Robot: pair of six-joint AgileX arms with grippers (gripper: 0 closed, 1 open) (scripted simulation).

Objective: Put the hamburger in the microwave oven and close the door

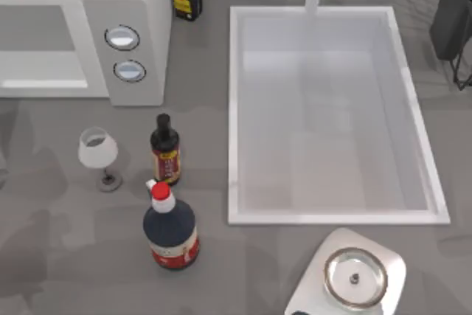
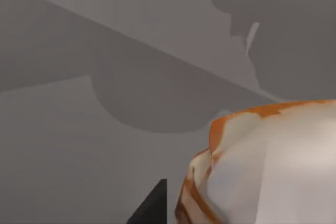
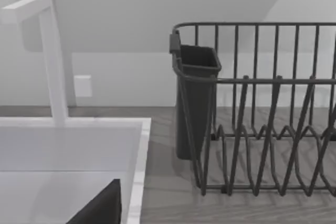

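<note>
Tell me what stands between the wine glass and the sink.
In the top view, a small dark sauce bottle stands upright between the wine glass and the sink, on the grey counter.

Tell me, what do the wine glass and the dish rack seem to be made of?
The wine glass looks like clear glass: its bowl is pale and see-through above a thin stem. The dish rack looks like dark coated metal wire, judging by its thin bent bars with a matte finish; painted plastic cannot be ruled out.

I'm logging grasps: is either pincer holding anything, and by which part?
It cannot be told. The hamburger looms close in the left wrist view, but no fingers show on it.
</note>
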